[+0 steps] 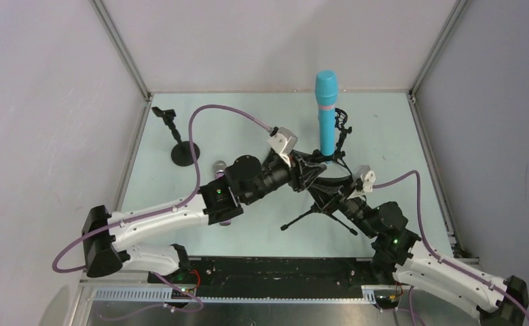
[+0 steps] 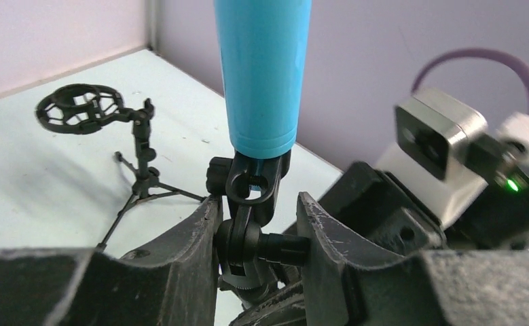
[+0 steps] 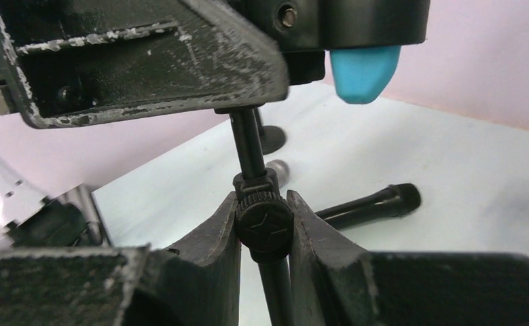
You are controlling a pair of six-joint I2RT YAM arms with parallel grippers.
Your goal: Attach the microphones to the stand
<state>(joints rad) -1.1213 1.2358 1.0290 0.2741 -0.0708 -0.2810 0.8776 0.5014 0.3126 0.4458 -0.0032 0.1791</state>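
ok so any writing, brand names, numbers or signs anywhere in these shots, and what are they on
Words, brands, numbers: none can be read in any view.
Only sign: a moulded star shape on the round black knob on the pole of the stand, clamped in the right gripper.
Turquoise microphone: no print shows on it.

You see a turquoise-blue microphone (image 1: 326, 112) with a thin pink band, rising above your black, white-scuffed left fingers (image 2: 193, 238). Between the equally scuffed right fingers (image 3: 214, 238) the stand (image 3: 264, 224) is plain black. The table (image 1: 397, 149) is pale mint.
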